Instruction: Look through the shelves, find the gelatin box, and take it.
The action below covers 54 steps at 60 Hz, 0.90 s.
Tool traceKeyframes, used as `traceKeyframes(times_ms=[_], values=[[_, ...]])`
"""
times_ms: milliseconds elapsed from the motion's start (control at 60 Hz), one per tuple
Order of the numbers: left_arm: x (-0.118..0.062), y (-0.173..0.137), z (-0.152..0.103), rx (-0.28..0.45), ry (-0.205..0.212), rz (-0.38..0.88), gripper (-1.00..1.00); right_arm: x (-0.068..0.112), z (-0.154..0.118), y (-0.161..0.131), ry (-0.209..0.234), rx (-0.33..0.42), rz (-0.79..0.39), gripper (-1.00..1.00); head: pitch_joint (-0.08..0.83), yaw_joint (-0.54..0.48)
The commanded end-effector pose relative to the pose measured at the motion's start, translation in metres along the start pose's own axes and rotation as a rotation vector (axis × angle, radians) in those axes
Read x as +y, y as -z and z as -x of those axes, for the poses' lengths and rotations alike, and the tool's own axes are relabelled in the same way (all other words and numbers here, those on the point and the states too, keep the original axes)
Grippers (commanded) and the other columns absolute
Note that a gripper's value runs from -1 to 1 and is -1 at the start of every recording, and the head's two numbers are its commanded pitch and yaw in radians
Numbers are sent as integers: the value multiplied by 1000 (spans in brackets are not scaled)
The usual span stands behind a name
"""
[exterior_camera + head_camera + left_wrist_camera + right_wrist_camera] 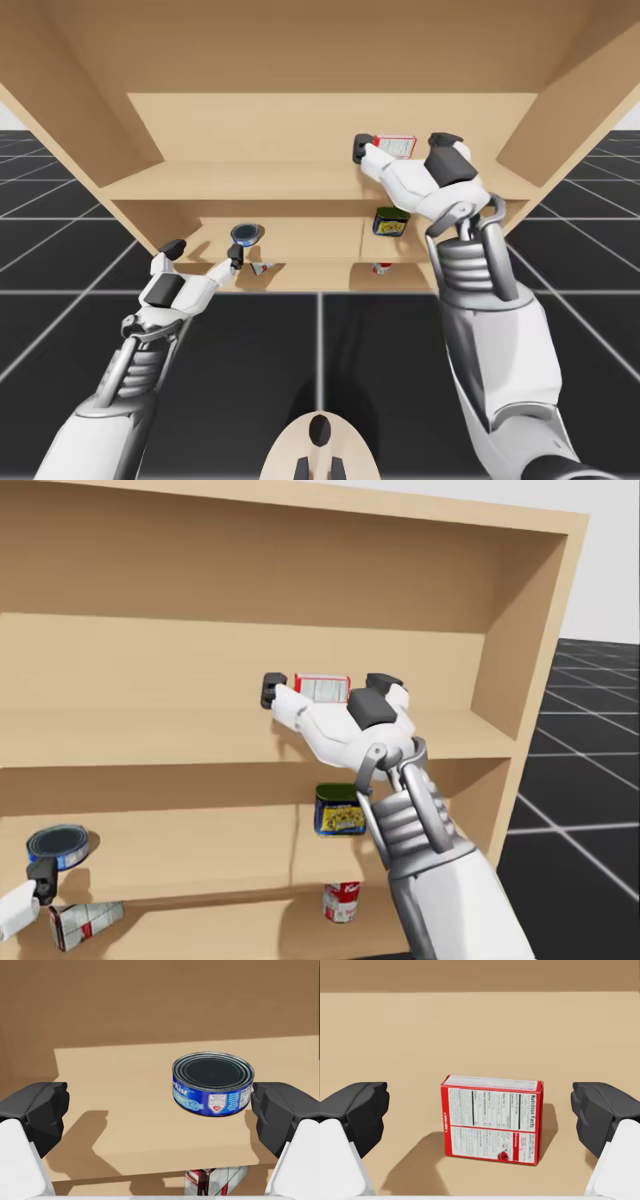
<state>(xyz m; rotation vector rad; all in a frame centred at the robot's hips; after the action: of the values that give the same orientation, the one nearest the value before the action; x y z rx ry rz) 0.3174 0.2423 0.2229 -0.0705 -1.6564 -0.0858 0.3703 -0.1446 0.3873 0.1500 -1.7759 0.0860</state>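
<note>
The gelatin box (492, 1117) is red with white print and stands upright on the upper shelf (250, 180). My right gripper (480, 1115) is open, with the box just ahead and a wide gap to each finger. In the head view the red box (323, 689) shows between the dark fingertips (270, 690) of my right gripper (327, 687). From above, the box (395, 147) sits at my right gripper (402, 146). My left gripper (160, 1115) is open at the middle shelf, with a low blue can (212, 1082) ahead, close to one finger.
A squat can with a yellow label (340, 810) stands on the middle shelf under my right arm. On the bottom shelf a red and white can (342, 901) stands and a red and white box (85, 920) lies. The shelf's side wall (520, 660) is to the right.
</note>
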Motion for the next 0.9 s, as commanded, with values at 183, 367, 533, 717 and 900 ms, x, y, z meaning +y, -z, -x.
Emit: traceKeyframes(times_ms=[183,367,533,717,900], values=[[0,-1,-2,-5,-8,2,-1000,1,15,36,-11,406,133,-1000,206,-217],[0,-1,-2,-6,-8,4,-1000,4,18,53,-12,415,120,-1000,210,-212],[1,-1,-3,-7,-10,2,-1000,5,22,58,-31,448,97,-844,212,-209],[1,-1,-3,-6,-10,3,-1000,2,24,59,-7,476,122,1000,211,-212],[0,-1,-3,-6,-10,1,-1000,3,21,56,14,480,96,1000,214,-212]])
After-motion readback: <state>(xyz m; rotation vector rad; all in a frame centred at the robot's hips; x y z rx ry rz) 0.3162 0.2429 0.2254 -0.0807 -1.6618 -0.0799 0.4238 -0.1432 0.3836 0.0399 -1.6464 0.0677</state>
